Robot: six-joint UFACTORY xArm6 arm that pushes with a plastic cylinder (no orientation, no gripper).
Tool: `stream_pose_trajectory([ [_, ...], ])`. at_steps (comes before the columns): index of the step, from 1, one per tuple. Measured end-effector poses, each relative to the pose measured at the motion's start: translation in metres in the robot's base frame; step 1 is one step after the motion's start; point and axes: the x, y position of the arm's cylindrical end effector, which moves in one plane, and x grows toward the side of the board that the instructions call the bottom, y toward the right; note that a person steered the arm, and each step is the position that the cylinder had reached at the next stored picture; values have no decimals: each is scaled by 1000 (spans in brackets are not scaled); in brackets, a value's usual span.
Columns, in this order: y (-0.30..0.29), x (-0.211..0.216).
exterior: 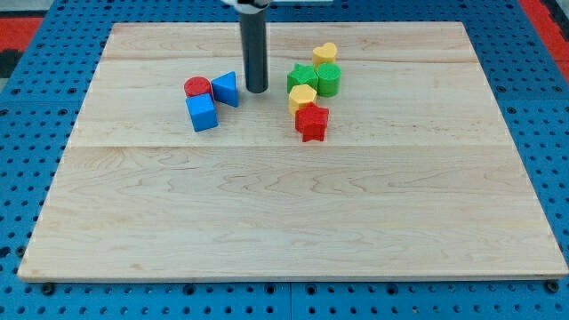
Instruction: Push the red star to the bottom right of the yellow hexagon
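Note:
The red star [312, 122] lies on the wooden board just below the yellow hexagon [302, 96], touching it or nearly so, slightly to its right. My tip [256, 91] stands to the left of the hexagon, a short gap away, and just right of the blue triangle [227, 89]. It touches no block that I can see.
A green star [302, 76] and a green cylinder [329, 79] sit above the hexagon, with a yellow heart [324, 53] above them. A red cylinder [196, 87] and a blue cube [203, 113] lie left of the blue triangle.

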Motion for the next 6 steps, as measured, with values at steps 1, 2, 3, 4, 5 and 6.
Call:
stream_pose_trajectory([
  [1,-6,14],
  [2,25,27],
  [3,48,48],
  [4,67,65],
  [5,79,69],
  [6,79,51],
])
